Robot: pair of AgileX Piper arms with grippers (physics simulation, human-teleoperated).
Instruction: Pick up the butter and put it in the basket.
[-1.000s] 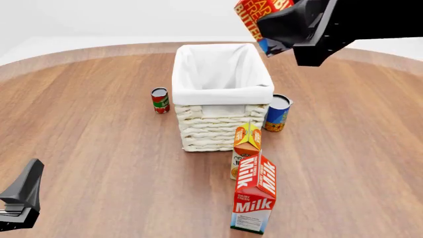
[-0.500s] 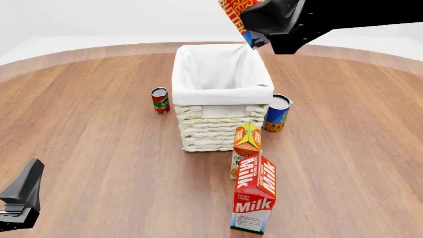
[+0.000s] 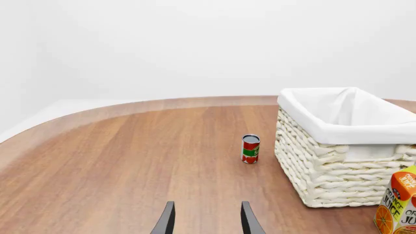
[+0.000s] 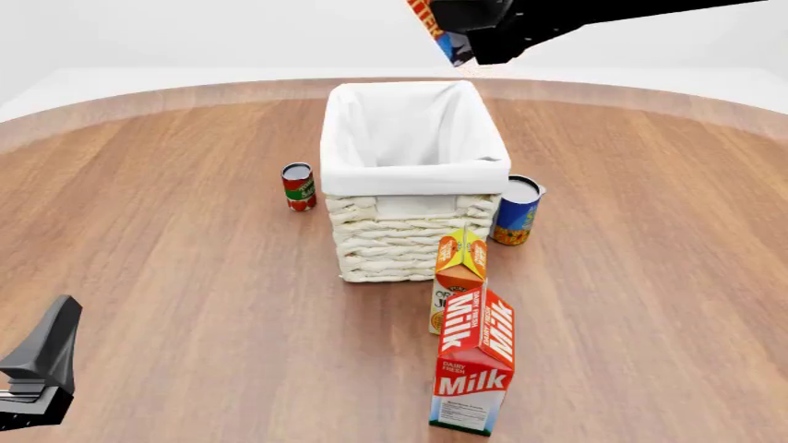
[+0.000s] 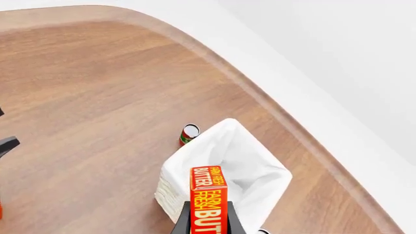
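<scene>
**Butter held high above the far end of the basket**

The butter (image 5: 208, 202) is a small flat box, red-orange with yellow letters and a blue side. It is in the air, clamped in the right gripper (image 5: 208, 220), and in the front view it (image 4: 427, 18) hangs at the top edge of the picture, above the far rim of the basket (image 4: 414, 175). In the right wrist view the two fingers press on its two broad faces, and the narrow lettered edge looks toward the camera.

I judge the box to be light and stiff, a cardboard pack with smooth printed faces, so it can slip if the hold is weak. The broad faces are the good place to hold it, as the gripper does now. It looks not fragile, so a short drop into the cloth liner should do no harm.

The basket stands on the bench (image 4: 185, 258), open, and nothing shows inside it. A small red can (image 4: 298, 186) stands just left of it and a blue can (image 4: 518, 210) just right. A juice carton (image 4: 459, 277) and a milk carton (image 4: 475, 362) stand nearer. The left gripper (image 3: 206, 220) rests low at the near left, its fingers apart, holding nothing.
</scene>
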